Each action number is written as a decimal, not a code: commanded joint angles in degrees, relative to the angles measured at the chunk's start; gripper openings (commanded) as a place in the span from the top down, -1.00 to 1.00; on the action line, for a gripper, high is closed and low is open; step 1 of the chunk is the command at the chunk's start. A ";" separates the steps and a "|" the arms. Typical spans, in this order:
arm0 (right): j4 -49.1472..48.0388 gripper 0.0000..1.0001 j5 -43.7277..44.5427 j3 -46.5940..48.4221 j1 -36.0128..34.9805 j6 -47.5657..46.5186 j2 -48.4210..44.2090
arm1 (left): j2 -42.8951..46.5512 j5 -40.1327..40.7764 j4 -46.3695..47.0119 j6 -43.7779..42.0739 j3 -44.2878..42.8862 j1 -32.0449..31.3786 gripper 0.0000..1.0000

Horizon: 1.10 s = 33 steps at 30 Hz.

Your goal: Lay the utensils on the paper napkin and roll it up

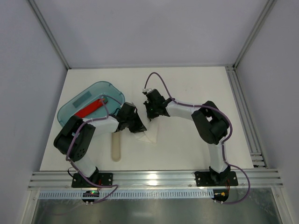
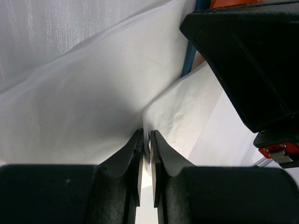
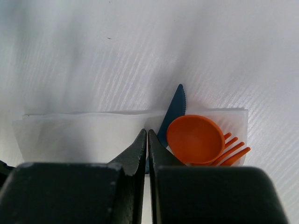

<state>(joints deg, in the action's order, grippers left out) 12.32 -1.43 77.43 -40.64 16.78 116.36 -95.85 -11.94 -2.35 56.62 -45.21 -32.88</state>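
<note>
Three utensils counted at the napkin's [image 3: 88,130] right end in the right wrist view: blue knife [image 3: 175,105] tip, orange spoon [image 3: 195,139] bowl and orange fork [image 3: 233,151] tines, knife and tine tips poking out past the paper's edge, handles hidden under the sheet. Judged as the rolling step, with loading largely done.

Shut tight: the right gripper [image 3: 147,135], tips meeting over the napkin, just left of the spoon. Cannot tell about any paper caught between them. Pinched almost closed on a raised fold of the napkin: the left gripper [image 2: 145,135], with a sliver of paper between its tips.

From above, both grippers right at the napkin, one on its left side and one at its far side, with the sheet crumpled into a rough triangle between them. Left of the napkin and apart from it, a pale flat stick [image 1: 116,147] on the table [image 1: 196,140]. Farther left and back, a teal tray [image 1: 110,88] with a red piece [image 1: 91,108] inside. Unclear as parts of the bundle or not.

Next, by judgement: keep the left pinch, carry the fold over the utensils, then turn the bundle without dragging the thin sheet. Calls for a light, even pull, given paper so easy to tear or crease. Calls also for the right tips pressing the utensils down, against sliding out of the open end.
</note>
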 commanded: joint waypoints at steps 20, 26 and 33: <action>4.03 0.92 2.22 -0.17 -0.05 -0.17 -7.63 | -2.58 4.91 -4.95 -0.20 1.35 -0.34 0.68; 5.08 0.92 -0.06 -1.31 -0.40 0.98 -9.39 | -2.67 4.65 -4.51 0.16 1.62 -0.60 0.68; 5.61 0.92 -2.61 -4.74 -2.16 6.07 -11.41 | -2.94 3.60 -3.80 0.95 1.53 -0.52 0.68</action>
<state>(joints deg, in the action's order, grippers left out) 16.88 -2.17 74.41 -41.63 19.68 107.77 -96.07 -11.62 -2.04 58.33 -45.21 -33.04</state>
